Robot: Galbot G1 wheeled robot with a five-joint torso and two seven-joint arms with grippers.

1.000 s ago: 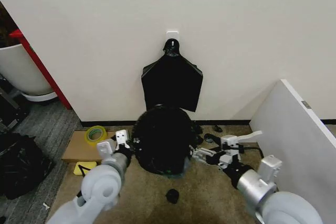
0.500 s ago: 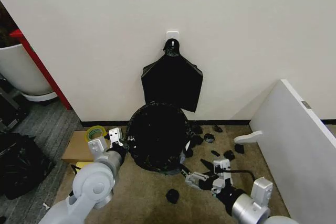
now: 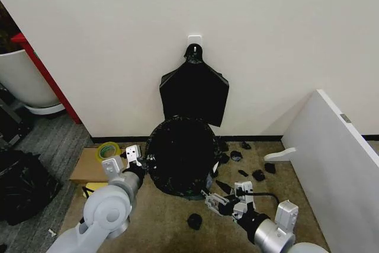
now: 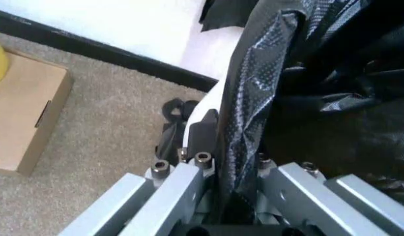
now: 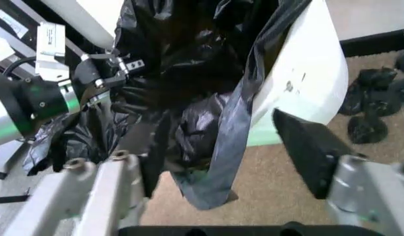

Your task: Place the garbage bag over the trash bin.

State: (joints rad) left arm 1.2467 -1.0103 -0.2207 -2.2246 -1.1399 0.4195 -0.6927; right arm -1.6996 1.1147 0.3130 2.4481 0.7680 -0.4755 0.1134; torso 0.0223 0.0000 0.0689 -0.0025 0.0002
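The glossy black garbage bag (image 3: 180,155) is draped over the round trash bin, whose cream-white wall (image 5: 300,83) shows below the bag's edge. My left gripper (image 3: 137,161) is at the bin's left rim, shut on a fold of the bag (image 4: 245,123) just beside the bin's wall (image 4: 205,105). My right gripper (image 3: 216,199) hangs at about the height of the bin's rim in front of the bin's right side, open. A loose flap of the bag (image 5: 218,157) hangs down the bin beyond its spread fingers (image 5: 307,147).
A flat black bag (image 3: 194,93) hangs from a wall hook behind the bin. A cardboard box (image 3: 89,167) with a yellow tape roll (image 3: 108,150) lies left. Black scraps (image 3: 257,175) dot the carpet. A white board (image 3: 337,158) leans at the right; a black sack (image 3: 21,185) sits far left.
My right gripper has left the bin's right rim, dropped back toward me and down a little, to about rim height, then crept slightly toward the bin. The left gripper stays at the left rim.
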